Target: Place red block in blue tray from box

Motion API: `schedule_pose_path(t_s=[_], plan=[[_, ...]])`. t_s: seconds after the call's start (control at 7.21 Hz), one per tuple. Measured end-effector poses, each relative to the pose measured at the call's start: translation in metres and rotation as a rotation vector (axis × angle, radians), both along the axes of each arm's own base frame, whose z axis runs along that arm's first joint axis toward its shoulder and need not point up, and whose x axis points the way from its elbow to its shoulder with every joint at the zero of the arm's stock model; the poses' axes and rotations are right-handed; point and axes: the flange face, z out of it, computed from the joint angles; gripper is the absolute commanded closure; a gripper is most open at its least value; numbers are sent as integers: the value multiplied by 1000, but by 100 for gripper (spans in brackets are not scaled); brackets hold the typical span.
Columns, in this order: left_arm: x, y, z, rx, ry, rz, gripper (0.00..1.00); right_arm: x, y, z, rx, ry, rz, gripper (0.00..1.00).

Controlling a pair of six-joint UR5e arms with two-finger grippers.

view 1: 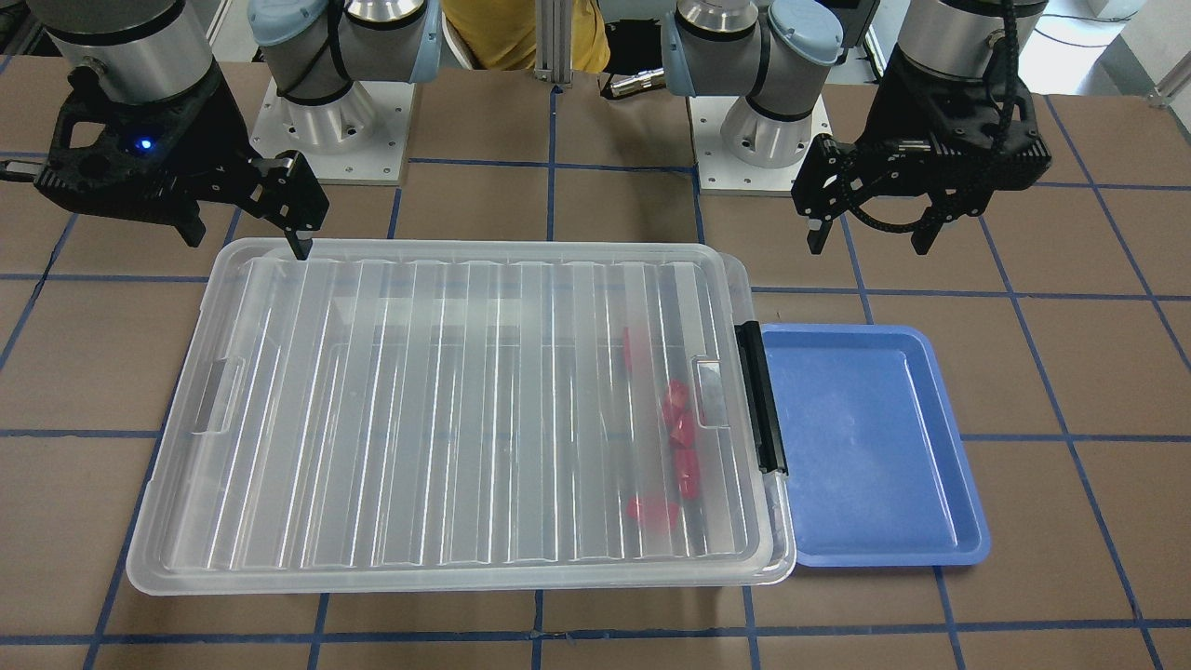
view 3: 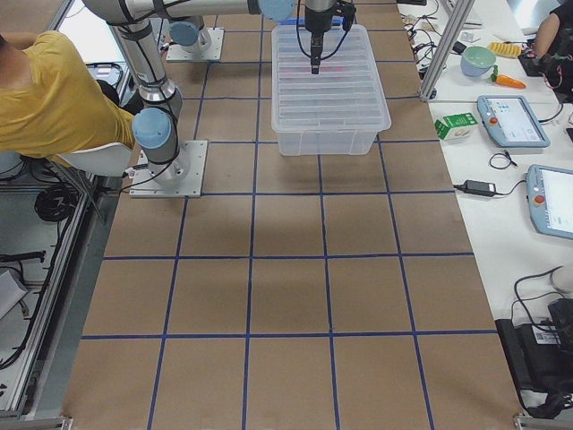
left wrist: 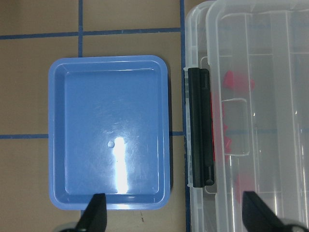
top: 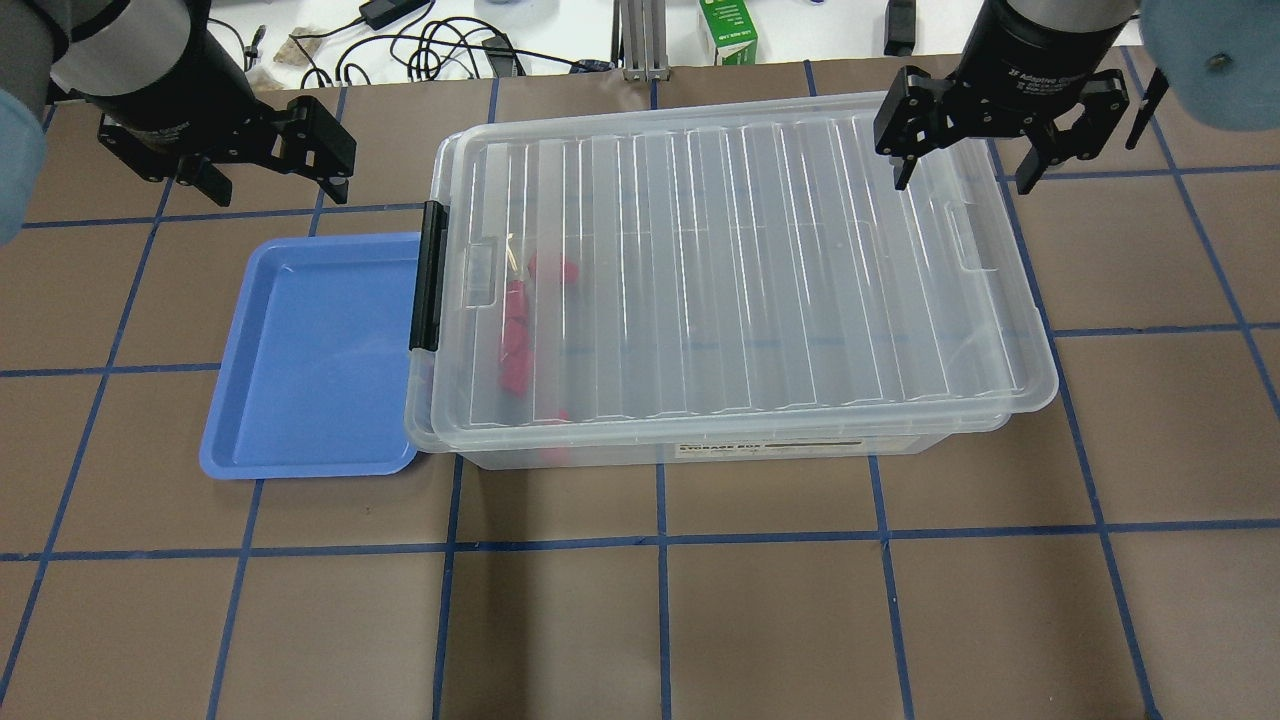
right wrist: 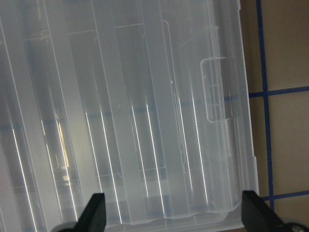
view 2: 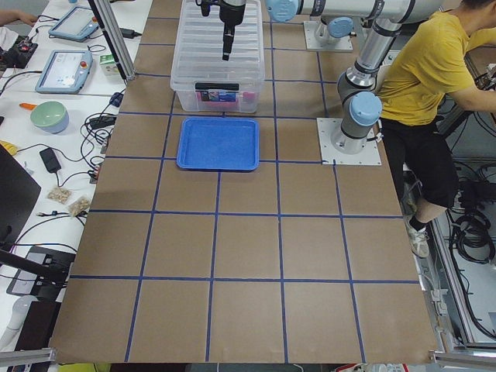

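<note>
The box [view 1: 447, 409] is a clear bin with its ribbed lid shut and a black latch [view 1: 761, 395] on the end facing the blue tray [view 1: 865, 447]. Several red blocks [view 1: 677, 419] lie inside near that latch, seen through the lid, also in the overhead view [top: 515, 330]. The tray is empty and lies just off the box's latch end [top: 315, 355]. My left gripper [top: 275, 190] hovers open and empty above the tray's edge beside the box; its wrist view shows the tray [left wrist: 111, 135] and the latch [left wrist: 199, 128]. My right gripper [top: 962, 182] hovers open and empty over the lid's far end, opposite the latch end.
The arm bases [view 1: 330, 121] [view 1: 758, 130] are bolted on at the robot side of the table. A person in a yellow shirt [view 2: 426, 70] sits behind them. A green carton [top: 727, 30] and cables lie on the bench beyond the box.
</note>
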Motion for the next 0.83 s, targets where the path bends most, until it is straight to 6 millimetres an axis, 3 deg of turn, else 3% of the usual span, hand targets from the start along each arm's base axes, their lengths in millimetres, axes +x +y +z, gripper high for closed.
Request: schedule_pose_path(t_s=[0.42,0.83], plan=[[0,0,-1,1,4,2,0,-1,-2,0,0,2,1,0],[0,0,-2,3,5,1,0,-14,-14,3,-2,8,8,0]])
